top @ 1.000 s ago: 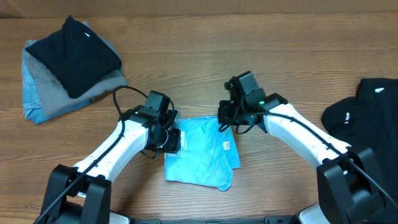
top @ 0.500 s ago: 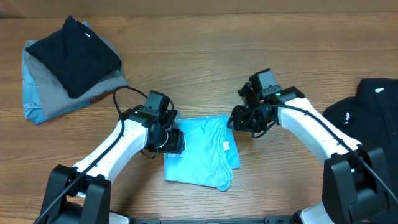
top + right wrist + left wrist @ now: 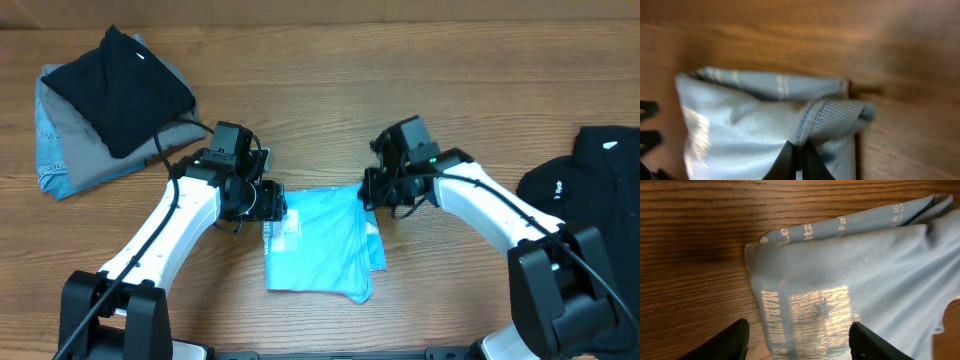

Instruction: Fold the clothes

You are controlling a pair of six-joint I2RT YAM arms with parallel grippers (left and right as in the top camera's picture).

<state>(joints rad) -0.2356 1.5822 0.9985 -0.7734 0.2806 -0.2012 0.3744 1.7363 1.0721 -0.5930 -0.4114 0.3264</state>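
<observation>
The clothes, a light blue T-shirt (image 3: 320, 245), lie folded into a small packet at the table's middle. My left gripper (image 3: 266, 203) hovers at the packet's upper left corner. In the left wrist view it (image 3: 800, 342) stands open, its black fingertips (image 3: 735, 341) straddling the printed cloth (image 3: 865, 265) with nothing gripped. At the packet's upper right corner is my right gripper (image 3: 371, 196). The right wrist view shows it (image 3: 799, 155) shut on a ribbed, stitched fold of the shirt (image 3: 750, 130).
A stack of folded garments, black (image 3: 118, 85) on top of grey and denim blue, sits at the far left. Another black garment (image 3: 590, 175) lies at the right edge. Bare wood table (image 3: 330, 100) stretches behind the shirt.
My left gripper has opened and shifted up a little at the shirt's upper left corner. My right gripper swung right with its jaws apart, then came back to the shirt's corner and shut on the cloth.
</observation>
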